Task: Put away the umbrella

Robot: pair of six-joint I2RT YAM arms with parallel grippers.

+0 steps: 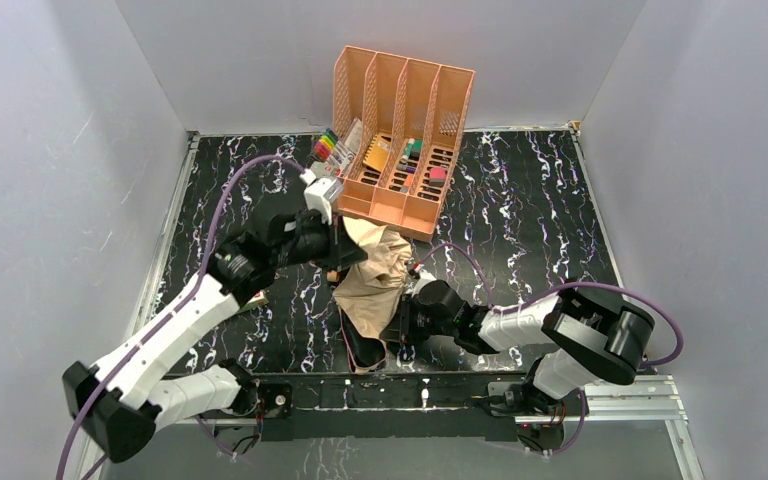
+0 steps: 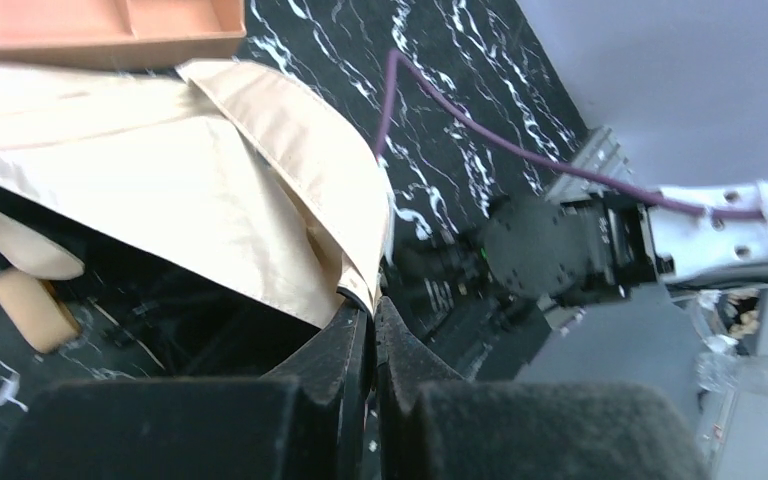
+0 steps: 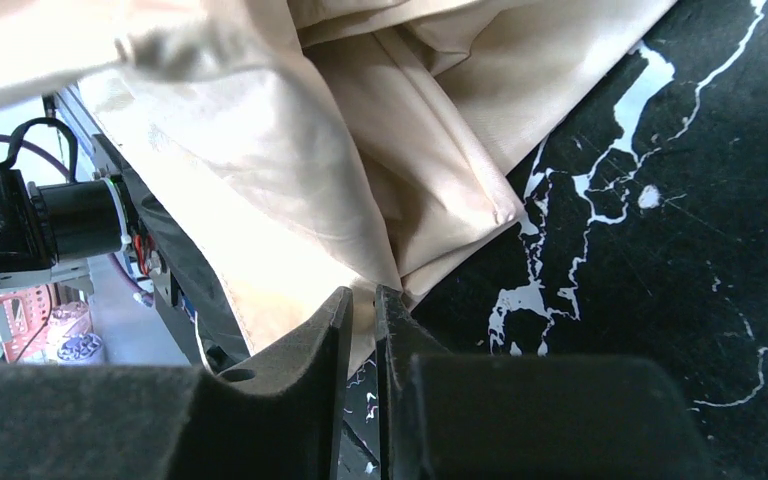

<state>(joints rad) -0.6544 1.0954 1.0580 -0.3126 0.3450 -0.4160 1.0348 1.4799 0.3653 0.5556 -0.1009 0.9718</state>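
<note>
The umbrella point(image 1: 375, 275) lies crumpled in the middle of the black marbled table, tan fabric up, black fabric showing at its near end. My left gripper point(image 1: 345, 252) is at its left edge, shut on a tan canopy corner point(image 2: 365, 285). The cream handle point(image 2: 35, 310) shows at the left of the left wrist view. My right gripper point(image 1: 400, 322) is at the umbrella's near right side, shut on a fold of the tan fabric point(image 3: 400, 270). The ribs are hidden.
A peach file organizer point(image 1: 400, 140) with small items stands just behind the umbrella. Coloured markers point(image 1: 328, 148) and a small cream box point(image 1: 322, 190) lie to its left. Purple cables run along my arms. Grey walls enclose three sides.
</note>
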